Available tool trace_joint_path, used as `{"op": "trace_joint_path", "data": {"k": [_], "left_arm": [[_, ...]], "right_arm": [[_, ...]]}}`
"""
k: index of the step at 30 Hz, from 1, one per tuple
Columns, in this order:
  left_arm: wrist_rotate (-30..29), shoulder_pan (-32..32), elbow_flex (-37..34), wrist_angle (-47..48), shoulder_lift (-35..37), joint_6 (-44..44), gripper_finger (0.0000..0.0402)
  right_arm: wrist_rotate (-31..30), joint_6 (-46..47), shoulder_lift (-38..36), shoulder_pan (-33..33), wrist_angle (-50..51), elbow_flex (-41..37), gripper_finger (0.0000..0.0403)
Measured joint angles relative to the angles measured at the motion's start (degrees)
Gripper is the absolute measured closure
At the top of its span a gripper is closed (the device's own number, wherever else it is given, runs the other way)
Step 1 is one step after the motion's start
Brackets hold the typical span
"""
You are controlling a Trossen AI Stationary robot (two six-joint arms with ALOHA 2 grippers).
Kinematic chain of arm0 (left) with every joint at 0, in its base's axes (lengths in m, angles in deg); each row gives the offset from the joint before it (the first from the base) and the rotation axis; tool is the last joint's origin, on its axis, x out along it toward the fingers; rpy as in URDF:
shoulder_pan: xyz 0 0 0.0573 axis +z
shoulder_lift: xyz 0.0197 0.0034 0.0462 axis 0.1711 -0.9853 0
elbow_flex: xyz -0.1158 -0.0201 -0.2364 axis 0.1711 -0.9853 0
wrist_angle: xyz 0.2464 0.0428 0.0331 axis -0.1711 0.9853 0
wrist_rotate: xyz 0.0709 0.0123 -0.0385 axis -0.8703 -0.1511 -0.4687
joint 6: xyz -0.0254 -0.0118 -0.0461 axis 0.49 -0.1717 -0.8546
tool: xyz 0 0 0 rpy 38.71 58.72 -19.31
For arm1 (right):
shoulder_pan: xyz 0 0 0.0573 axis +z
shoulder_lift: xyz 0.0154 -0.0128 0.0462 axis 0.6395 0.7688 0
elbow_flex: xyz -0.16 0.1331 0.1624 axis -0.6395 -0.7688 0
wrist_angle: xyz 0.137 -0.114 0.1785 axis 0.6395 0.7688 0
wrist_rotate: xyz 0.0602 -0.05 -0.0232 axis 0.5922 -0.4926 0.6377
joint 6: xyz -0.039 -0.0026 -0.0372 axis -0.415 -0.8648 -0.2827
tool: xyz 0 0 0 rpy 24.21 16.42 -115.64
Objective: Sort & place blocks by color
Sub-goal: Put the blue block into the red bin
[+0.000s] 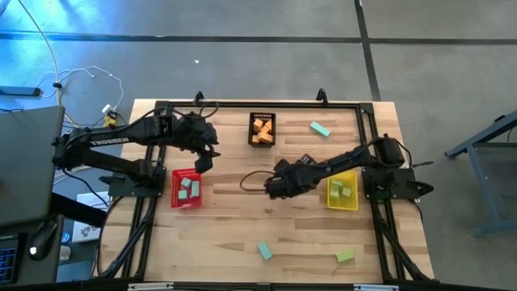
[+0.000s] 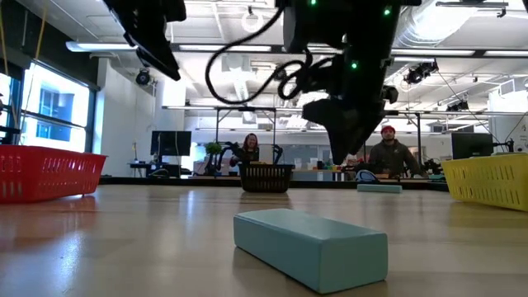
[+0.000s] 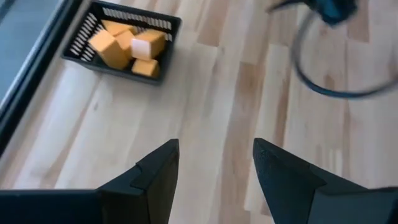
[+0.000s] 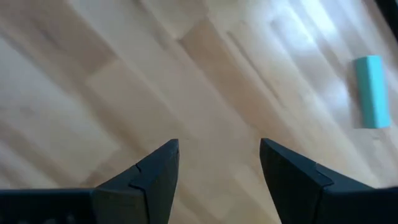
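Orange blocks [image 1: 261, 130] lie in the black basket [image 1: 251, 120], which also shows in the left wrist view as the black basket [image 3: 163, 25]. Teal blocks [image 1: 188, 188] sit in the red basket [image 1: 176, 177], and green blocks [image 1: 341, 191] sit in the yellow basket [image 1: 331, 202]. Loose on the table are a teal block [image 1: 320, 128] at the far side, a teal block [image 1: 264, 250] near the front edge, and a green block [image 1: 345, 255]. My left gripper [image 1: 203, 160] is open above bare wood between the red and black baskets. My right gripper [image 1: 271, 187] is open above the table's middle, and a teal block [image 4: 371, 92] lies ahead of it.
A dark frame runs around the tabletop. Bare wood lies between the three baskets and along the near edge. In the low view the near teal block [image 2: 313, 243] fills the foreground, and two people sit at desks in the room beyond.
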Motion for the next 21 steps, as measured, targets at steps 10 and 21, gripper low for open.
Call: {"op": "trace_joint_path", "data": {"k": [10,21], "left_arm": [[0.0,-5.6,0.0,2.0,0.0,-1.5,0.0209],[0.0,-9.5,0.0,2.4,0.0,-1.5,0.0209]], "right_arm": [[-2.2,-4.6,-4.0,-5.3,5.1,0.0,0.0192],[-0.1,-14.4,-7.8,-15.7,9.4,0.0,0.0192]]}}
